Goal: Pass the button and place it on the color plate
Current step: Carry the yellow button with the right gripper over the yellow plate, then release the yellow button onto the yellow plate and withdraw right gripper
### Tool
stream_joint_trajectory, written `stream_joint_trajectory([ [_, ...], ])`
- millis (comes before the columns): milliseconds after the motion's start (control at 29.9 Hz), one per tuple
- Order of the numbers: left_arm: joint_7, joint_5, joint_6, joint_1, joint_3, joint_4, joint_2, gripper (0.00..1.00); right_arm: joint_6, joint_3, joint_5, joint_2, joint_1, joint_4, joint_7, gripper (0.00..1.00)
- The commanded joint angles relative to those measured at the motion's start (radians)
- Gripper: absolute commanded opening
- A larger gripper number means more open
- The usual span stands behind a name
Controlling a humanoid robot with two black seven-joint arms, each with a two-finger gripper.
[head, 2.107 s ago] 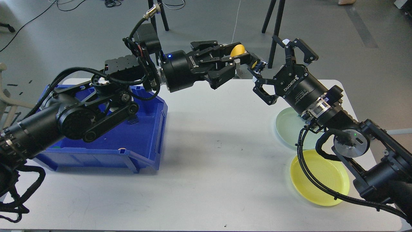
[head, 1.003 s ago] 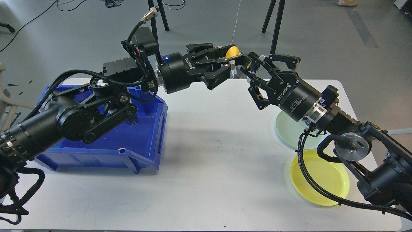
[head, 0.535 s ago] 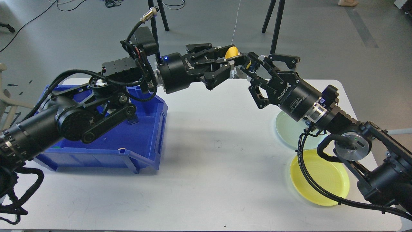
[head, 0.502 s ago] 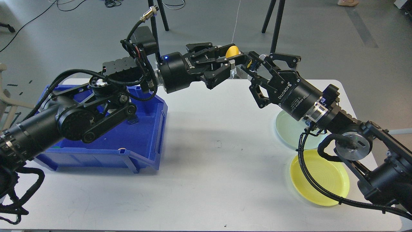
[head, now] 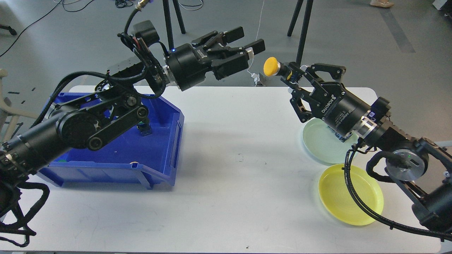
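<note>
Handover done; the button sits in the right gripper, bound for the yellow plate.

Nearest on the desk [head: 226, 197] lies the yellow plate [head: 353, 208], a pale green plate [head: 314, 141] beyond it. Higher, the right gripper [head: 287, 74] is clamped on the yellow button [head: 271, 66]; farthest, the left gripper [head: 247, 40] stands apart, empty. Next move, as I judge: swing down and release over yellow.

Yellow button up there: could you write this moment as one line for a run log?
phase: handover done | left gripper: open, empty | right gripper: shut on yellow button | yellow plate: empty | next: probably lower button onto yellow plate
</note>
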Motion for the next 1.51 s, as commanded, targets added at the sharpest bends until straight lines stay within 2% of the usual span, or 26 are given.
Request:
stream_joint_trajectory([
  [0, 0.000, -0.288, -0.006, 0.032, -0.047, 0.037, 0.000, 0.99, 0.045, 0.081, 0.000, -0.091, -0.128, 0.027, 0.003, 0.15],
  [234, 0.000, -0.578, -0.003, 0.037, -0.076, 0.117, -0.013, 1.00, 0.063, 0.124, -0.003, -0.289, -0.352, 0.064, 0.003, 0.15],
  [435, 0.000, -0.903, -0.032, 0.046, -0.093, 0.163, -0.005, 1.00, 0.063, 0.124, -0.039, -0.302, -0.519, 0.024, 0.003, 0.15],
  [602, 0.001, -1.155, -0.150, 0.044, -0.102, 0.209, 0.003, 1.00, 0.060, 0.114, -0.067, -0.290, -0.614, -0.004, 0.003, 0.15],
  [702, 0.015, -1.174, -0.178, 0.044, -0.116, 0.217, 0.001, 1.00, 0.049, 0.112, -0.067, -0.266, -0.623, -0.062, 0.003, 0.15],
  [803, 0.030, -1.175, -0.178, 0.046, -0.122, 0.218, -0.003, 1.00, 0.054, 0.112, -0.064, -0.188, -0.605, -0.163, -0.006, 0.15],
  [1003, 0.027, -1.175, -0.169, 0.044, -0.122, 0.218, -0.006, 1.00, 0.046, 0.074, -0.067, -0.111, -0.555, -0.241, -0.009, 0.15],
  [1037, 0.025, -1.175, -0.172, 0.044, -0.122, 0.218, -0.005, 1.00, 0.046, 0.069, -0.066, -0.103, -0.538, -0.254, -0.009, 0.17],
  [1104, 0.025, -1.175, -0.173, 0.043, -0.122, 0.218, -0.002, 1.00, 0.045, 0.066, -0.064, -0.092, -0.519, -0.266, -0.011, 0.27],
  [1204, 0.025, -1.175, -0.173, 0.041, -0.122, 0.218, 0.001, 1.00, 0.040, 0.066, -0.063, -0.091, -0.518, -0.266, -0.011, 0.34],
  [1472, 0.025, -1.174, -0.169, 0.037, -0.120, 0.218, 0.007, 1.00, 0.043, 0.049, -0.064, -0.091, -0.516, -0.266, -0.011, 0.34],
])
